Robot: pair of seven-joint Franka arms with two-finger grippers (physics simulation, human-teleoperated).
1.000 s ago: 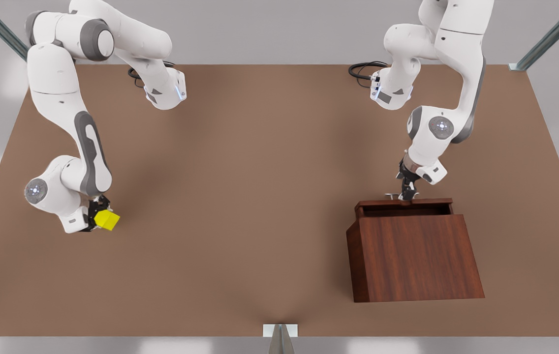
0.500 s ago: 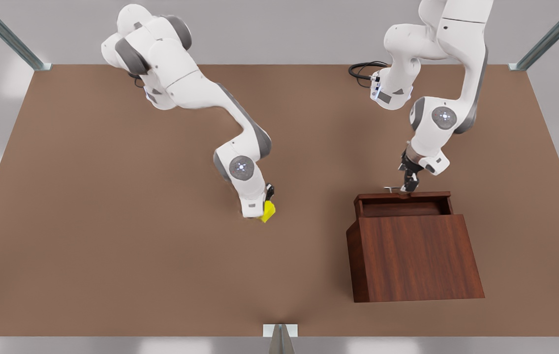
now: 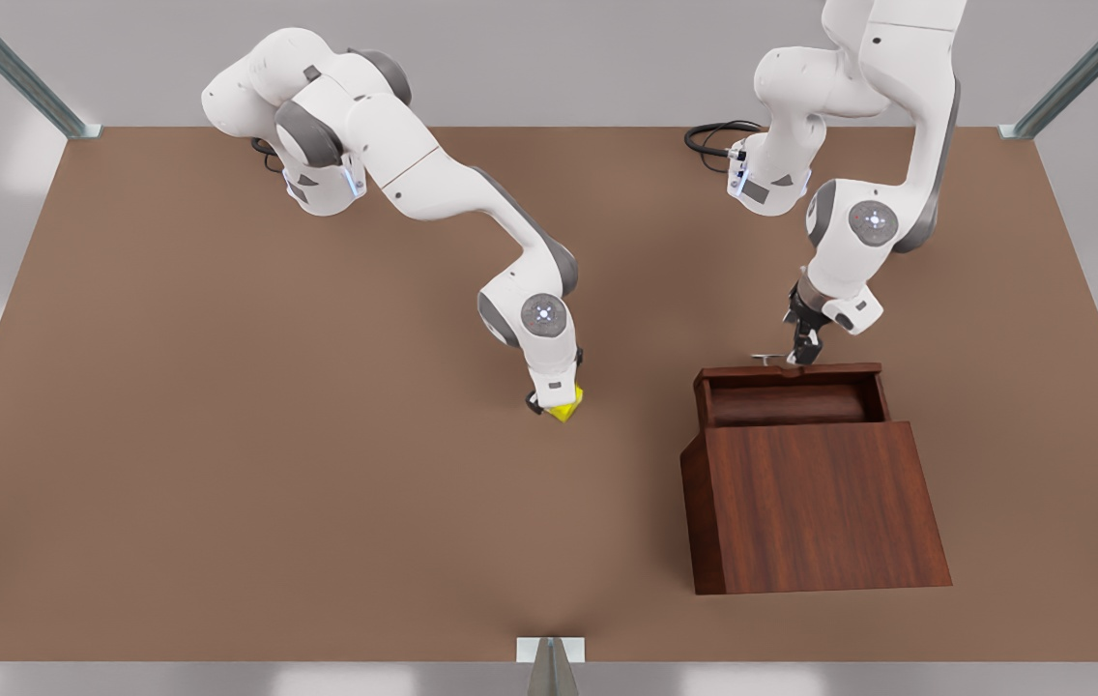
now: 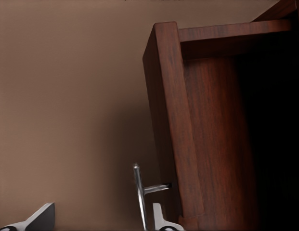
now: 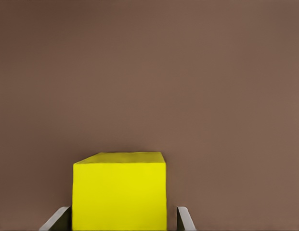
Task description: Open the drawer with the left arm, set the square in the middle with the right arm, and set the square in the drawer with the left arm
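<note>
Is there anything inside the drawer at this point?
The drawer is pulled partway out and its visible floor looks bare. The part under the wooden box is hidden. The square is with the right gripper mid-table; the left gripper is at the handle.

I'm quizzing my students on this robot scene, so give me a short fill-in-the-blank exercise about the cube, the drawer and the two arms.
1. The right tool holds a cube whose colour is ____.
2. The left tool is at the drawer's silver ____.
3. The drawer of the wooden box is partly ____.
4. The cube is near the ____ of the table.

Missing words: yellow; handle; open; middle
</note>
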